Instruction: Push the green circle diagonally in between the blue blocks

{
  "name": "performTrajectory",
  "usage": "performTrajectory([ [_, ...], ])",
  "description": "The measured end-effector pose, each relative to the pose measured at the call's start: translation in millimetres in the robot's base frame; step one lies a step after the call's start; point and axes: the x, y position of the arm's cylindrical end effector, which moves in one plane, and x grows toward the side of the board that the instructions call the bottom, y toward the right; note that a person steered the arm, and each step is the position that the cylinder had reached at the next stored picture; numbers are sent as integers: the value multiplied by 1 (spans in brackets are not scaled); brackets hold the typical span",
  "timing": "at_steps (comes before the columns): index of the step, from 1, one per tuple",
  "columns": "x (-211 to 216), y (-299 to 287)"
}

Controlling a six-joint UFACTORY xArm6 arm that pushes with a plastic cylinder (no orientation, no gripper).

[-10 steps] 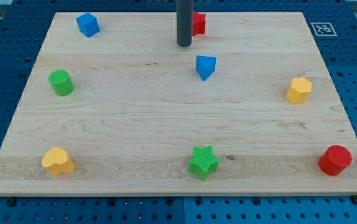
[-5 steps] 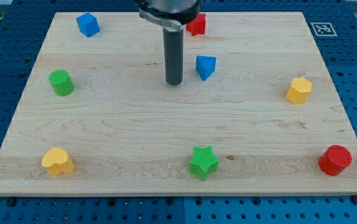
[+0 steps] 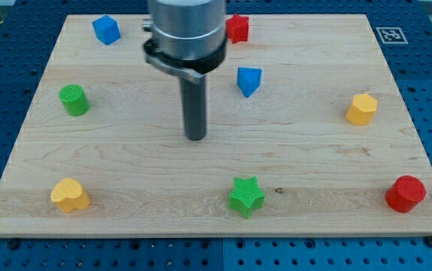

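Green circle (image 3: 74, 100) upright at view's left; blue blocks (image 3: 106, 29) (image 3: 249, 80) lie apart

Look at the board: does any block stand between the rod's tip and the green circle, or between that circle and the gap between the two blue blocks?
Nothing visible does. Bare wood lies between my tip and the green circle toward the view's left, and between it and the gap separating the blue cube from the blue wedge-shaped block.

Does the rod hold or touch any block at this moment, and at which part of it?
Nothing is held. My tip stands free on the board, apart from the green circle on the view's left and every other block.
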Motion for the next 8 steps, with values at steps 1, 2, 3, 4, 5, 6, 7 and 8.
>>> performTrajectory([
  [1, 0, -32],
  [2, 15, -73],
  [3, 17, -142],
  [4, 7, -207],
  [5, -7, -224],
  [6, -26, -225],
  [7, -28, -225],
  [8, -28, -225],
])
